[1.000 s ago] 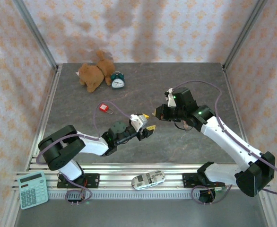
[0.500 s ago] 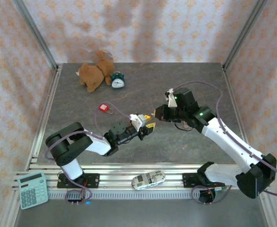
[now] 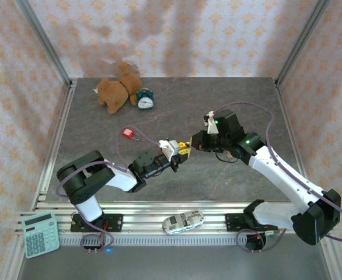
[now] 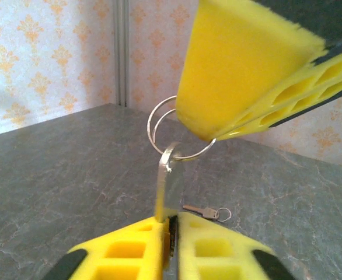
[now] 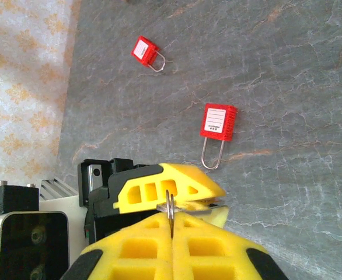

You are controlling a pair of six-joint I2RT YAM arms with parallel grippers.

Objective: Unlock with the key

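Observation:
A silver key [image 4: 170, 175] hangs from a wire ring [image 4: 171, 131] above the grey table. My left gripper [image 4: 172, 219] is shut on the key's blade. My right gripper [image 5: 172, 224] is shut on the ring [image 5: 169, 207], its yellow fingers [image 4: 241, 70] just above the left ones. In the top view the left gripper [image 3: 182, 153] and right gripper [image 3: 189, 144] meet tip to tip at mid table. Two red padlocks lie on the table: one [image 5: 219, 122] close beyond the grippers, the other [image 5: 143, 50] further off, also in the top view [image 3: 128, 133].
A second small key [image 4: 205, 211] lies flat on the table past the left fingers. A teddy bear [image 3: 115, 90] and alarm clock [image 3: 145, 100] sit at the back left. A calculator [image 3: 39, 233] and a printed packet [image 3: 182, 221] rest on the near rail.
My left gripper was open; it has stayed beside the right gripper and shut on the key. The right arm has barely moved.

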